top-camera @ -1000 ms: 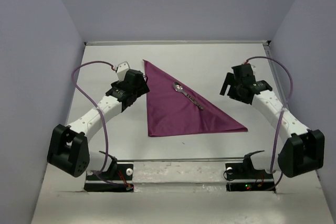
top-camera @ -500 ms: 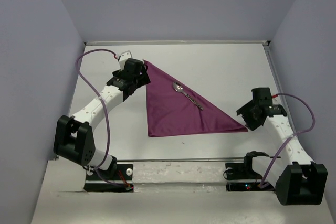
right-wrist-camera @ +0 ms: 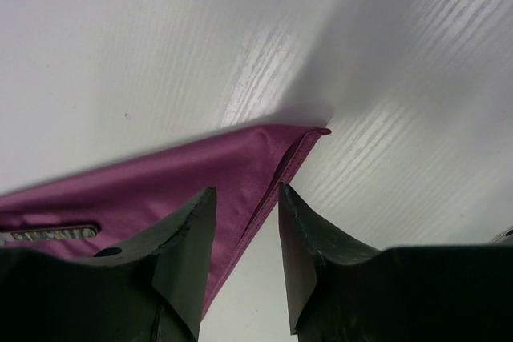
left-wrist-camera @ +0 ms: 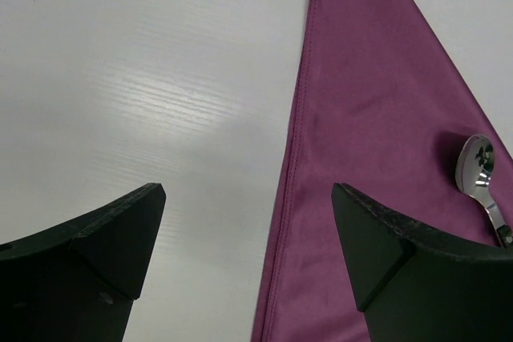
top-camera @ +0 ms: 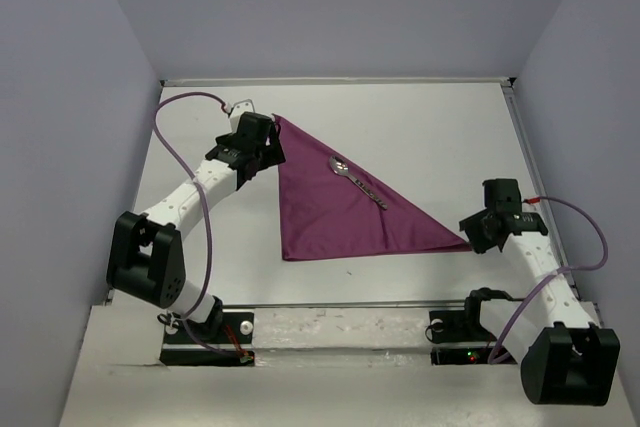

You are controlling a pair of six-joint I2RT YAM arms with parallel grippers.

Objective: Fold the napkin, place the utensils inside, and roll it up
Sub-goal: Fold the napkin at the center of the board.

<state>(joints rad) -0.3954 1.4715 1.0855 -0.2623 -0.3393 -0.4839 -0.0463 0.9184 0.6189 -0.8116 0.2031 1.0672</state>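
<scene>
The plum napkin [top-camera: 340, 209] lies flat, folded into a triangle. A grey metal spoon [top-camera: 357, 183], one of the utensils, rests on it along the long slanted edge. My left gripper [top-camera: 268, 150] hangs open by the napkin's far corner. In the left wrist view its jaws [left-wrist-camera: 248, 190] straddle the napkin's [left-wrist-camera: 369, 102] left hem, with the spoon bowl [left-wrist-camera: 479, 167] at the right. My right gripper [top-camera: 474, 234] is at the napkin's right-hand corner. In the right wrist view it [right-wrist-camera: 247, 190] has narrowed jaws astride the hem of the napkin [right-wrist-camera: 200, 164], with a gap still showing. The utensil handle [right-wrist-camera: 52, 235] shows at the left.
The white table [top-camera: 420, 127] is walled by pale panels on three sides. Purple cables [top-camera: 170, 152] loop off both arms. A metal rail with two black mounts [top-camera: 455, 332] runs along the near edge.
My right arm swung from the far right toward the near side, down to the napkin's right corner, and its jaws narrowed. The left gripper moved up to the napkin's far corner and stayed open.
</scene>
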